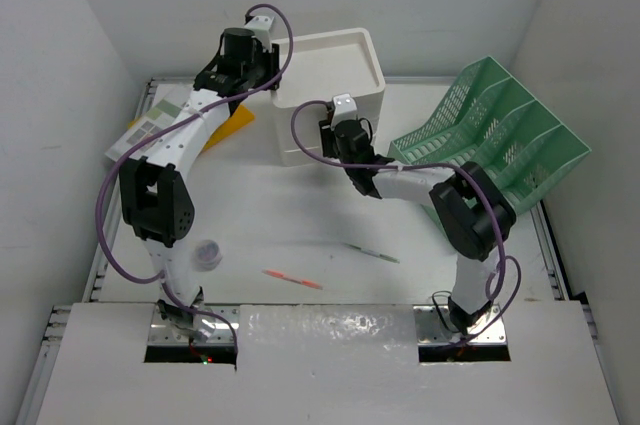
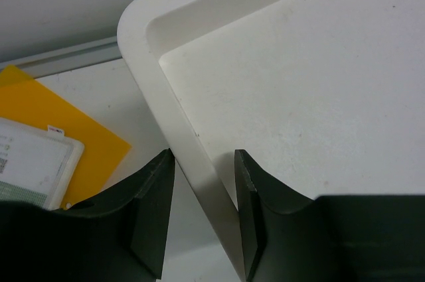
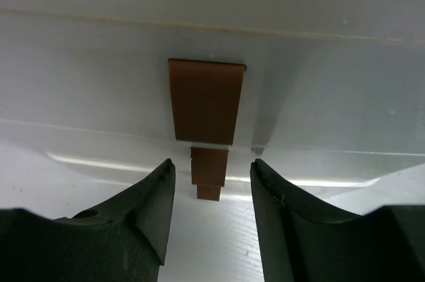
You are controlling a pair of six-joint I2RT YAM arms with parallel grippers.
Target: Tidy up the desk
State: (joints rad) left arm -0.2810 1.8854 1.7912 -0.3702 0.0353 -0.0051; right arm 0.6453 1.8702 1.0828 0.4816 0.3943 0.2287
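Top external view shows the desk [image 1: 300, 220] under both arms: stiff, heavy, nothing to lift. Left gripper [image 2: 204, 162] pinches the drawer unit [image 2: 299, 83] rim; right gripper [image 3: 211, 166] is spread before a brown handle [image 3: 206, 99].

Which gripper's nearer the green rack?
Right. The right gripper faces the drawers' front, just left of the rack; the left gripper straddles the drawers' far-left rim, further from it.

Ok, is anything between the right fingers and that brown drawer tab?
Nothing visible. The brown tab sits straight ahead of the right fingers, on the front of the drawer unit. The fingers are apart and the gap between them is clear.
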